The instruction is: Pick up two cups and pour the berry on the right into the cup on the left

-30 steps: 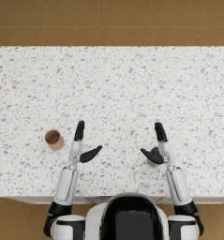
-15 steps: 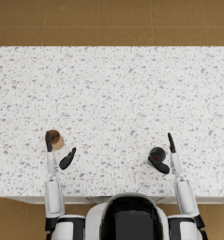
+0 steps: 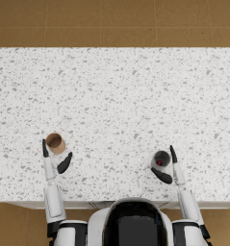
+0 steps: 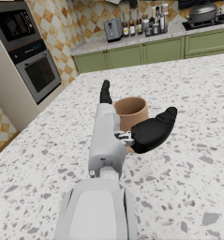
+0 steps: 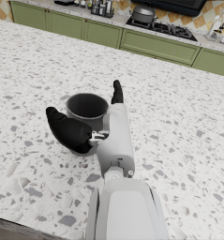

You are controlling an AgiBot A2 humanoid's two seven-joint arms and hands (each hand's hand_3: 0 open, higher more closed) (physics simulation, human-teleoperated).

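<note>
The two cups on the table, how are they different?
The brown cup is tan like cardboard, while the grey cup is dark grey. The brown cup sits by the left hand; the grey cup sits by the right hand. In the head view the grey cup has a red berry inside, and the brown cup looks empty. Both stand upright on the speckled table, each with a hand's fingers spread around it.

Between the cups: you see bare speckled countertop [image 3: 114, 110], nothing standing there.
Left side: brown cup [image 3: 55, 142] beside left hand [image 3: 56, 156].
Right side: dark cup [image 3: 160, 159] beside right hand [image 3: 167, 166].
</note>
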